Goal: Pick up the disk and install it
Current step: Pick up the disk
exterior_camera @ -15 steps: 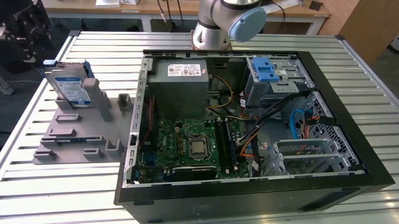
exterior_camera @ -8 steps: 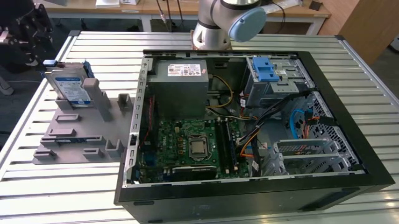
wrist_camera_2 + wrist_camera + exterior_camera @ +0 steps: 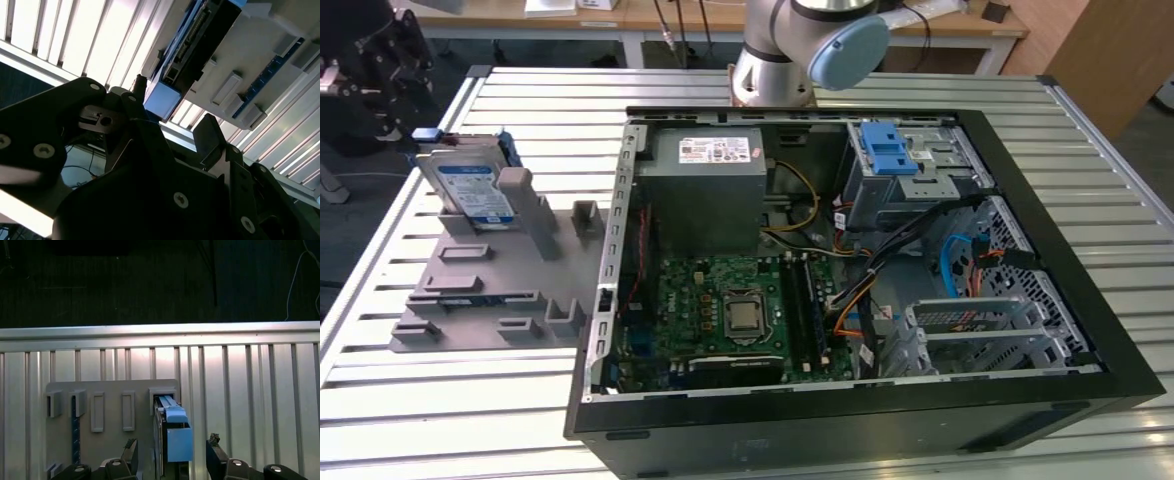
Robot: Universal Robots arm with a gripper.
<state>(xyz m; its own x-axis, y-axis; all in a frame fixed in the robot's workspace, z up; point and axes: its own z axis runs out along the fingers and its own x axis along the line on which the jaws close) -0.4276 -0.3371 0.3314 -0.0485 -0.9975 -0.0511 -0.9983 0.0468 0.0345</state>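
A: Can any print be read here?
B: No. The disk [image 3: 464,182] bears a blue-and-white label [image 3: 475,200], the grey box [image 3: 707,212] a white sticker [image 3: 716,152]; both too small to read.

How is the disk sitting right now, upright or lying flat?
Upright: the disk stands on edge in a slot of the grey holder, outside the open computer case.

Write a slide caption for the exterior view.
Disk standing upright in the grey holder beside the open computer case.
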